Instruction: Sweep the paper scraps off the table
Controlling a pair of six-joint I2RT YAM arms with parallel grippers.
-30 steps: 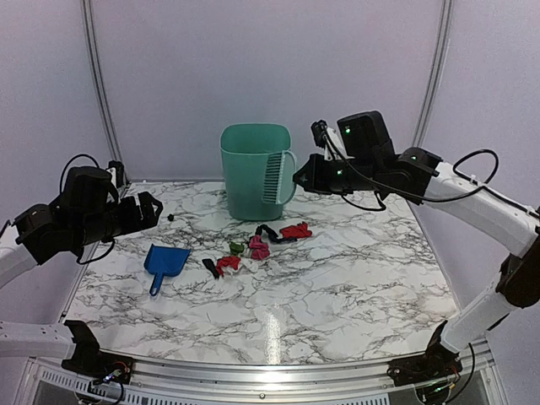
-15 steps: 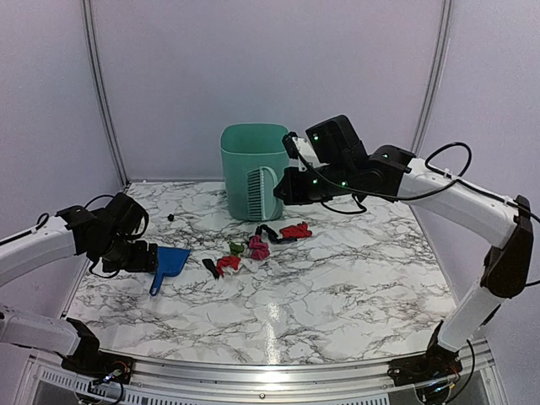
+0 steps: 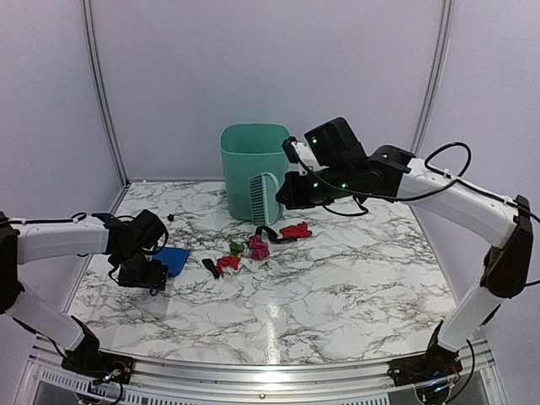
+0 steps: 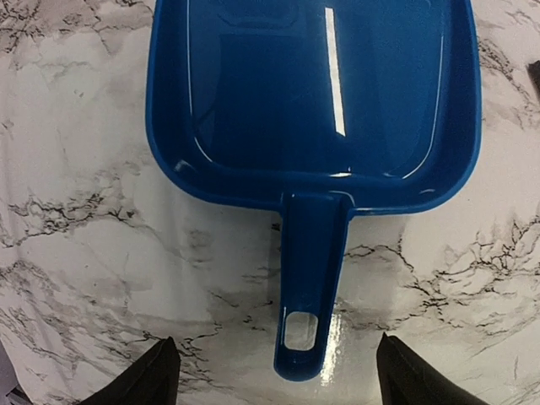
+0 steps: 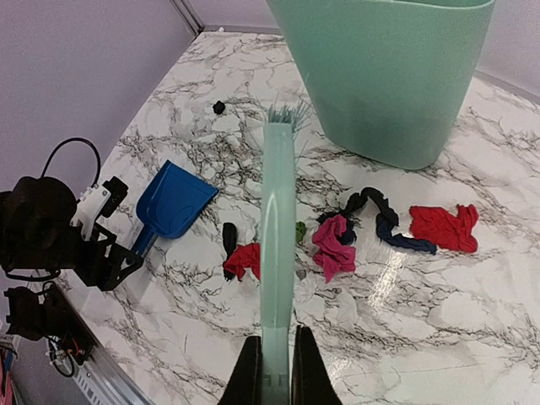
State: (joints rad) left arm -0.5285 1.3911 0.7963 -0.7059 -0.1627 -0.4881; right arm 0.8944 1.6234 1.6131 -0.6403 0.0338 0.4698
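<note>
From above, the left gripper (image 3: 150, 278) is hanging low over the near end of the blue dustpan (image 3: 175, 259), hiding its handle. The right gripper (image 3: 291, 190) is carrying the green hand brush (image 3: 263, 198) in the air, in front of the teal bin (image 3: 249, 164). The paper scraps (image 3: 253, 247) are lying in a loose cluster on the table (image 3: 354, 295), between dustpan and bin and right of the pan. From here I cannot tell how either gripper's fingers are set.

The left wrist view is settling that for the left arm. The fingers are spread wide on either side of the handle's tip, touching nothing, so the gripper is released. The step in hand looks like taking up the dustpan. To do it well, the gripper should be centring on the handle. It should be closing across the handle's narrow width above the hanging hole and keeping the pan's front lip flat on the table. This view is showing only the pan and bare marble, with just a dark sliver at its right edge where the cluster would be.

The right wrist view is showing what the others are not: the fingers clenched on the brush handle, with the bristles pointing away toward the bin. It is also separating the scraps by colour. Red, black, green and magenta pieces are lying close together, and a second red one is lying farther right. All of them are well apart from the dustpan.
</note>
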